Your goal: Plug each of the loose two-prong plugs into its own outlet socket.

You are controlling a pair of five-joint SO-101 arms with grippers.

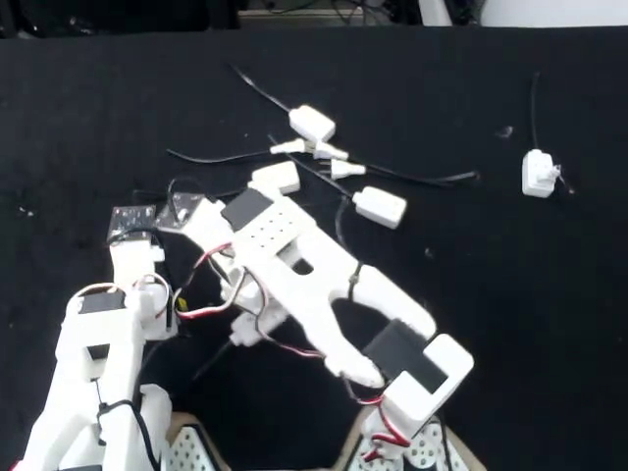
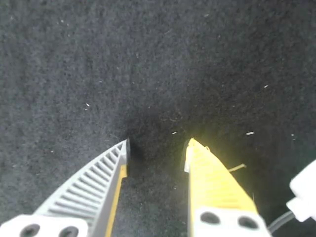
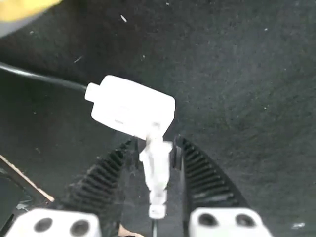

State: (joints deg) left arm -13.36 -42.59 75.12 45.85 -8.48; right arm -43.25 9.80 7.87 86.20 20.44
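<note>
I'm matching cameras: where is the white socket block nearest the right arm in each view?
High view: socket block, left of centre, at right arm's tip.
Left wrist view: likely the white corner beside the yellow finger.
Right wrist view: the block, beyond the plug in the right gripper.
Shared landmark: that yellow finger.

- No lettering, number or sign is legible on the white outlet socket (image 3: 132,107) or the plug (image 3: 155,168).
- The black tabletop (image 1: 491,294) and the arms (image 1: 294,255) carry no readable label.

The plug (image 3: 155,165) and socket (image 3: 131,106) are white, the cord (image 3: 44,79) and cloth (image 3: 247,74) black; the left gripper (image 2: 157,148) is yellow and grey (ribbed), the right gripper (image 3: 155,142) black.
</note>
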